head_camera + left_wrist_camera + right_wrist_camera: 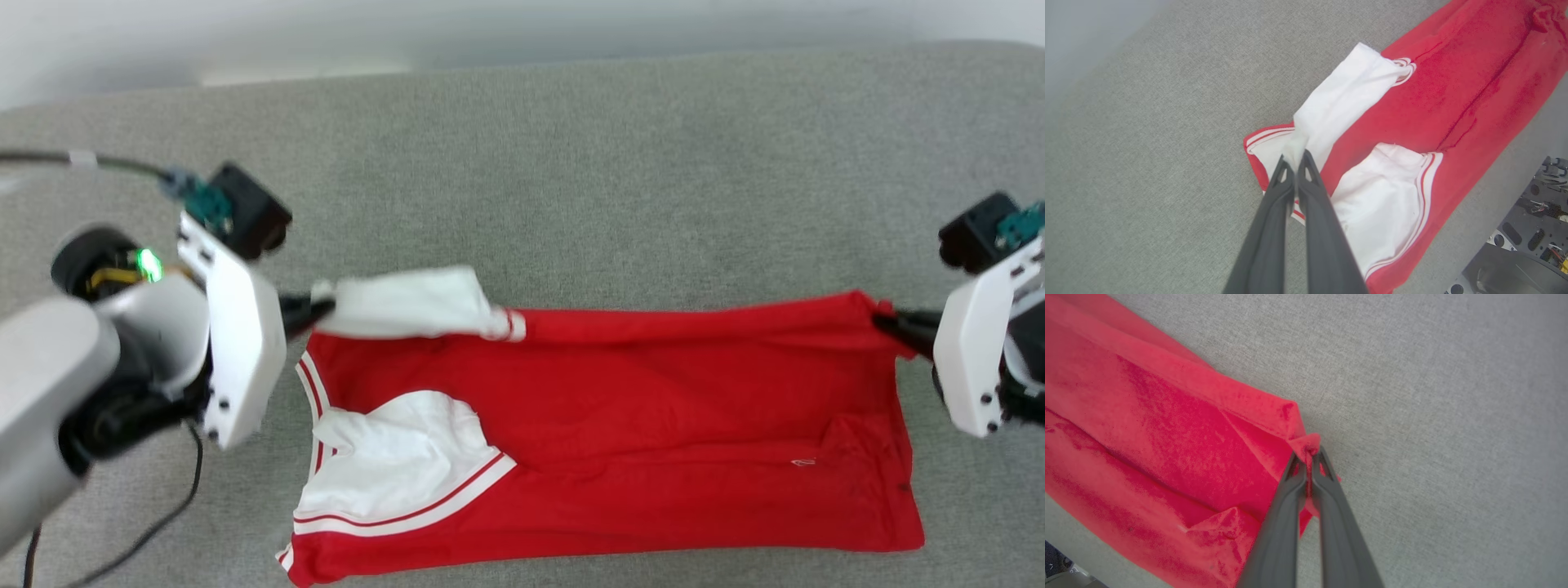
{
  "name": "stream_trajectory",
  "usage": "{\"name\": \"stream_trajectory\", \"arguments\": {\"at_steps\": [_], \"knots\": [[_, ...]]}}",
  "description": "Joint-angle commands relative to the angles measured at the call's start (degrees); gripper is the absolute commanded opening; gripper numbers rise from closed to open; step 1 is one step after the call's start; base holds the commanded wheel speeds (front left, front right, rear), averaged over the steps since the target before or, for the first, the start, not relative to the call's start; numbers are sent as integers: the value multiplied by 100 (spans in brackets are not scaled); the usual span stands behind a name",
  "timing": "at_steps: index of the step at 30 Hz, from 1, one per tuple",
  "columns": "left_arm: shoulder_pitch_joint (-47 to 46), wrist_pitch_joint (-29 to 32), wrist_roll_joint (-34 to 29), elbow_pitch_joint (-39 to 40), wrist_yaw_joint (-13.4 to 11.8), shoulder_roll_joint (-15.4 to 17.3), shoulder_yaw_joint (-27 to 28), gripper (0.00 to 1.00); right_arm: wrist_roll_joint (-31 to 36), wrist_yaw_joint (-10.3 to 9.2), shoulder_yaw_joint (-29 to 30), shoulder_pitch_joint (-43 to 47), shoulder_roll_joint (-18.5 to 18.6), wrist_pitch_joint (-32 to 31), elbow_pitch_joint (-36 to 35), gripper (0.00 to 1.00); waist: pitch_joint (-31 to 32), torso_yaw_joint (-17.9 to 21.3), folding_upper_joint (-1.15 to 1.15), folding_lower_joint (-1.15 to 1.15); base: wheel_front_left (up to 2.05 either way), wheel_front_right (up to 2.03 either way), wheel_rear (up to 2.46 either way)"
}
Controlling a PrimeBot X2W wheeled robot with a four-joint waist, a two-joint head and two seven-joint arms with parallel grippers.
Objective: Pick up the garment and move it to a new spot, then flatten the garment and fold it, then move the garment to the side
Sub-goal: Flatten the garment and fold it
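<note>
Red garment [620, 425] lies lengthwise across grey tabletop [571, 163], neck end toward robot's left, hem toward right. Left tool [314, 310] clamped on tip of far white sleeve [408, 304]. Right tool [886, 320] clamped on far hem corner [1306, 443]. Far edge drawn taut between them. Near white sleeve [392, 465] lies rumpled on red body. Likely step: folding far edge over toward near edge. To do well: lift both ends evenly, hold tension, carry together, land edge on edge, release only once cloth rests flat.
</note>
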State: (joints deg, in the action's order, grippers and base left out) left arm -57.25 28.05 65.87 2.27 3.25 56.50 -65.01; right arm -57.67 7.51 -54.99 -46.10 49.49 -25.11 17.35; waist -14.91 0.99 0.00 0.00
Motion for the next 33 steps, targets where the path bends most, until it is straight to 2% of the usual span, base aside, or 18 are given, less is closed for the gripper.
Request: {"name": "stream_trajectory", "arguments": {"at_steps": [1,5,10,16,24,25,26,27,28,29,33], "knots": [[164,-52,24,56,-53,54,-52,0,-48,-4,-37,130,13,38,-15,0,135,17,0,0,0,0,0],[672,-227,113,293,-217,272,-220,0,-145,-4,-124,473,33,186,-68,0,298,46,0,0,0,0,0],[1305,-415,262,416,-376,387,-444,0,-254,-4,-190,835,61,353,-143,0,414,68,0,0,0,0,0],[1894,-557,298,227,-450,243,-623,0,-323,-4,-188,1186,50,475,-85,0,430,77,0,0,0,0,0],[2246,-694,293,-371,-311,-211,-705,0,-138,-4,-370,1436,-246,379,210,0,341,125,0,0,0,0,0],[2265,-751,304,-422,-314,-259,-688,11,-139,-4,-369,1459,-296,397,254,0,343,128,0,0,0,0,0],[2260,-811,279,-454,-325,-278,-666,75,-144,-4,-334,1467,-336,443,294,0,355,131,0,0,0,0,0],[2222,-909,200,-472,-338,-270,-628,100,-140,-4,-301,1463,-356,469,310,22,374,133,0,0,0,0,0],[2197,-1002,164,-479,-373,-253,-590,100,-108,-4,-265,1444,-356,519,292,59,401,136,0,0,0,0,0],[2186,-1100,125,-458,-397,-226,-555,100,-82,-4,-206,1413,-344,600,262,100,430,140,0,0,0,0,0],[2199,-1710,-149,-277,-704,-108,-346,100,-31,-4,69,1398,-231,946,36,100,570,151,0,0,0,0,0]]}}
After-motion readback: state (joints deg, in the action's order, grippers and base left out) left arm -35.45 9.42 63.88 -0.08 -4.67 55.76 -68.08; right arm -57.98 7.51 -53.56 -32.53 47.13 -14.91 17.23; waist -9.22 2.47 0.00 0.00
